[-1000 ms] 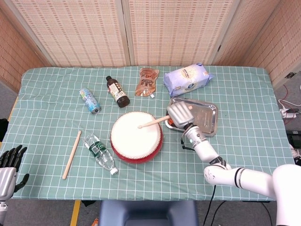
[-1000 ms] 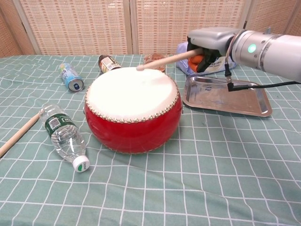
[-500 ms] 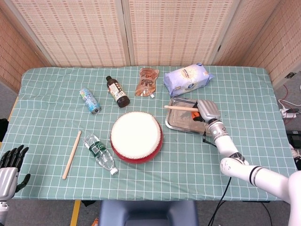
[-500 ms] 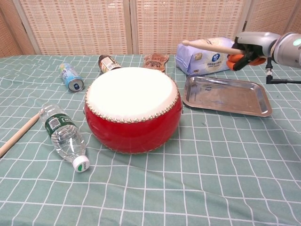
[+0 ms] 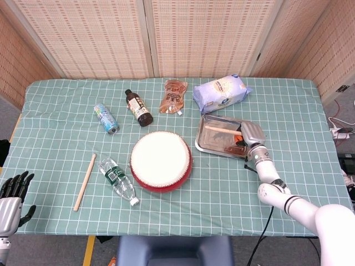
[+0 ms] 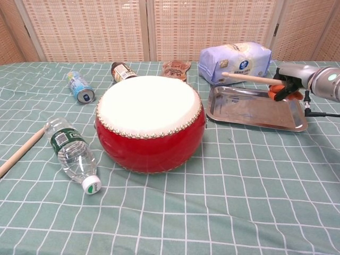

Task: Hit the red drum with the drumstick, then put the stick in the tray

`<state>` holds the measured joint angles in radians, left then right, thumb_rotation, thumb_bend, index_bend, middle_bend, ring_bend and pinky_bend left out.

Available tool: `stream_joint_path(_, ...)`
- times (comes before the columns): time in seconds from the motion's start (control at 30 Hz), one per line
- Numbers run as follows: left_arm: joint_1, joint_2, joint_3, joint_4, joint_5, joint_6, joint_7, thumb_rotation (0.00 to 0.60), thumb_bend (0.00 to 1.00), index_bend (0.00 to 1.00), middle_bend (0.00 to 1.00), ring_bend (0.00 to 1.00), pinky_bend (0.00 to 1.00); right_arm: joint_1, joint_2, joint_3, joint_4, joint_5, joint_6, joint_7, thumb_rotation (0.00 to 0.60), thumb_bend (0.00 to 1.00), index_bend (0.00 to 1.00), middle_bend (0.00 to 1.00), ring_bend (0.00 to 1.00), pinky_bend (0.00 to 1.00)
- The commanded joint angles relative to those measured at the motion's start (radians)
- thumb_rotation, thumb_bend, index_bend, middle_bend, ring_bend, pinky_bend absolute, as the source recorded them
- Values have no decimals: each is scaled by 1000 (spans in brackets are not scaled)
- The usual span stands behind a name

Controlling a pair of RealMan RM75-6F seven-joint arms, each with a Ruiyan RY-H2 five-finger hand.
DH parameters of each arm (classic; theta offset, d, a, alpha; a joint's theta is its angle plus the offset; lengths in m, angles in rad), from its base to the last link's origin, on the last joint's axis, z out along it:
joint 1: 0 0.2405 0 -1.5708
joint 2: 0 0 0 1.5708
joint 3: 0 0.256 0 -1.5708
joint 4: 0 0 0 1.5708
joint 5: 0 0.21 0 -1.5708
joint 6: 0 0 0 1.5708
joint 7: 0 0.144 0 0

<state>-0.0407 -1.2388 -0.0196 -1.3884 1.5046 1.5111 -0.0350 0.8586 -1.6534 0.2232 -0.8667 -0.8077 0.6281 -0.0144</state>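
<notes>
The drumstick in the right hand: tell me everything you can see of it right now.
The drumstick is a plain, pale wooden rod, slim and straight. The right hand grips it at one end; the free end points toward the drum side. In the chest view it hangs nearly level, above the metal tray, not yet resting in it. In the head view it lies over the tray's far part. Nothing but the hand appears to touch it. How the fingers wrap it is partly hidden.

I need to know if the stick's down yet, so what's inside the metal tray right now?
Over the tray, the right hand holds the drumstick, lifted clear of the bare metal floor. The hand hides the tray's far right corner.
</notes>
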Motion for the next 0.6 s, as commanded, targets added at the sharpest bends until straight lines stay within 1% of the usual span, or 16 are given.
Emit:
stream_joint_path(0.03, 1, 1, 0, -1, -3, -3, 1, 600, 293, 0, 0, 0, 17, 24, -101, 17, 156, -32, -53, 35, 600, 740, 802, 678, 577, 608)
stream_joint_path(0.1, 1, 1, 1, 0, -5, -5, 1, 600, 293, 0, 0, 0, 17, 31, -126, 26, 198, -42, -67, 47, 600, 677, 678, 573, 467, 504)
stream_joint_path(0.13, 1, 0, 1, 0, -5, -5, 0, 600, 293, 0, 0, 0, 17, 35, -140, 31, 222, -48, -76, 56, 600, 654, 633, 539, 432, 470)
stream_joint_path(0.2, 1, 0, 1, 2, -6, -6, 0, 600, 294, 0, 0, 0, 17, 38, -158, 40, 251, -59, -88, 73, 600, 574, 507, 443, 333, 378)
stream_joint_path(0.27, 2, 0, 0, 4, -8, -7, -2, 600, 293, 0, 0, 0, 17, 41, -169, 46, 271, -78, -98, 93, 600, 516, 427, 378, 261, 317)
stream_joint_path(0.33, 2, 0, -1, 6, -10, -8, -5, 600, 293, 0, 0, 0, 17, 40, -175, 51, 284, -100, -101, 112, 600, 420, 306, 290, 150, 232)
stream_joint_path(0.4, 1, -1, -1, 8, -10, -8, -7, 600, 293, 0, 0, 0, 17, 38, -176, 57, 289, -119, -98, 131, 600, 330, 225, 233, 91, 185)
stream_joint_path(0.43, 1, -2, -1, 9, -9, -9, -8, 600, 292, 0, 0, 0, 17, 37, -175, 60, 288, -128, -97, 140, 600, 299, 204, 218, 77, 172)
stream_joint_path(0.5, 0, -3, -1, 11, -8, -10, -9, 600, 292, 0, 0, 0, 17, 35, -171, 63, 285, -146, -91, 155, 600, 196, 142, 178, 40, 137)
stream_joint_path(0.53, -1, -3, -1, 12, -7, -11, -9, 600, 293, 0, 0, 0, 17, 33, -168, 65, 280, -158, -84, 163, 600, 152, 122, 167, 30, 127)
stream_joint_path(0.6, -2, -4, -2, 12, -6, -10, -11, 600, 293, 0, 0, 0, 17, 29, -160, 69, 267, -177, -75, 178, 600, 100, 94, 152, 17, 115)
